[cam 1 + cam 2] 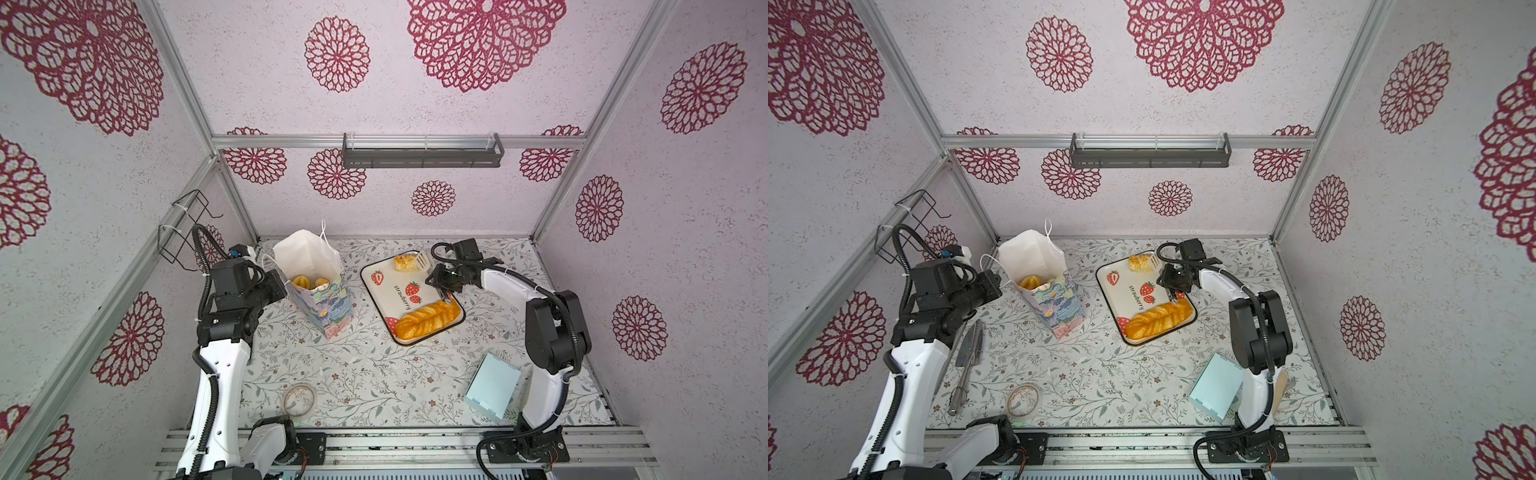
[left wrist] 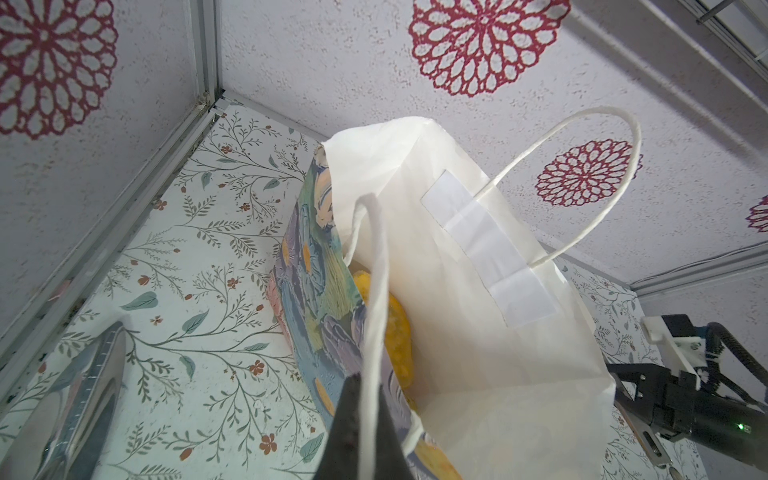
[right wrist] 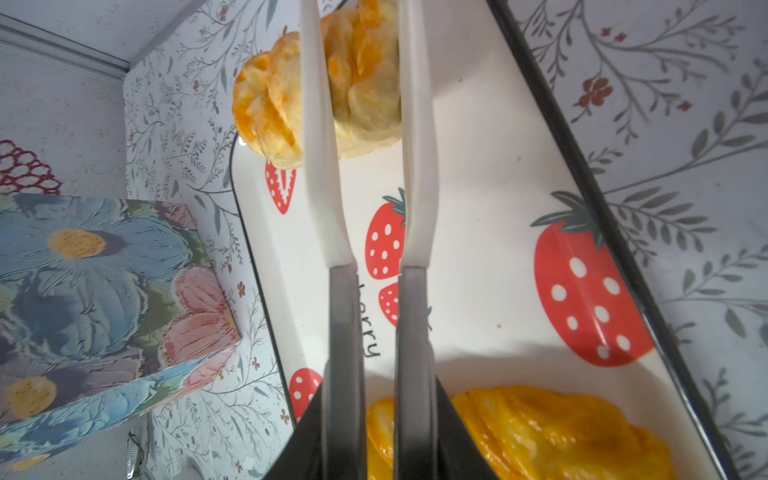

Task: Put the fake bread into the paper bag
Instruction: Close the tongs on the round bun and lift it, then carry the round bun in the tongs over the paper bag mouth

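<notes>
At the near end of the tray (image 1: 382, 301) the braided loaf (image 1: 428, 318) lies crosswise. Just above it the right gripper (image 3: 380, 395) clamps tongs (image 3: 318, 166), their tips straddling the small pastry (image 3: 270, 99) at the far end. Beside the tray, the left gripper (image 1: 280, 286) pinches the string handle (image 2: 376, 311) of the paper bag (image 1: 328, 307).

Pale walls (image 1: 395, 112) with red rosettes. A grey shelf (image 1: 422, 151) on the back one; below it a leaf-print tabletop (image 1: 374, 374), left a wire rack (image 1: 183, 232).

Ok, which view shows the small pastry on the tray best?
The right wrist view: the pastry is close and sharp, though the tongs cross it. Both top views show it small. The left wrist view misses it.
</notes>
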### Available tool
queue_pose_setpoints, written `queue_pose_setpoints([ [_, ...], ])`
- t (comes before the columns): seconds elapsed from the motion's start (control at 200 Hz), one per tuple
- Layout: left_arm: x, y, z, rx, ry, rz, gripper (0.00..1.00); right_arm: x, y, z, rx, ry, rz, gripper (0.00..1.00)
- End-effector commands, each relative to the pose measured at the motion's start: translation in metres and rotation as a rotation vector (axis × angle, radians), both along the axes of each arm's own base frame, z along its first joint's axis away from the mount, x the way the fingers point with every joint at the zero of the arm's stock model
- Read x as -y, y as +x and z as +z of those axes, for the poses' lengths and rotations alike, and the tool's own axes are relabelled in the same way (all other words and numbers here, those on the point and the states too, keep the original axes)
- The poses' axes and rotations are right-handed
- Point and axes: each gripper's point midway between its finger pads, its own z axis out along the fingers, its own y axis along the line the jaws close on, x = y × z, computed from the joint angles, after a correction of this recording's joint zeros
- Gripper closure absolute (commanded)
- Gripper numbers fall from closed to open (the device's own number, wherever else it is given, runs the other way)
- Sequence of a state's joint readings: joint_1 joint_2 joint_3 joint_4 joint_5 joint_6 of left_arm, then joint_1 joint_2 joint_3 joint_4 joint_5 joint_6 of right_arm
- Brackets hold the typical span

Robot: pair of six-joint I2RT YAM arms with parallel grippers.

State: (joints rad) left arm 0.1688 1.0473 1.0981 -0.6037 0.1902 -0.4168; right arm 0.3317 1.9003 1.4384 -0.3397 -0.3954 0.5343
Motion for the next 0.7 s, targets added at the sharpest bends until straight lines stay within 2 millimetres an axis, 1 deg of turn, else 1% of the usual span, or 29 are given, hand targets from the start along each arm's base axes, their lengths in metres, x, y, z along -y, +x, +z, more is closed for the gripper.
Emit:
queue_pose_setpoints([
  [0.0,-0.002,0.0,-0.002,0.005,-0.005,0.009,1.0,-0.005,0.002,0.047,0.109,0.081,0.01,0.68],
  [0.125,-0.002,0.0,-0.001,0.006,-0.004,0.008,1.0,-0.007,-0.006,0.056,0.116,0.114,0.016,0.68],
  [0.21,-0.002,0.0,-0.001,0.006,-0.004,0.009,1.0,-0.01,-0.011,0.068,0.131,0.15,0.029,0.68],
  [0.32,-0.002,0.001,-0.001,0.006,-0.006,0.007,1.0,-0.015,-0.018,0.092,0.171,0.209,0.054,0.68],
  [0.53,-0.002,0.001,-0.001,0.006,-0.006,0.008,1.0,-0.034,-0.036,0.144,0.266,0.308,0.148,0.68],
  [0.695,-0.002,0.002,-0.002,0.003,-0.006,0.008,1.0,-0.046,-0.049,0.176,0.334,0.362,0.212,0.67],
])
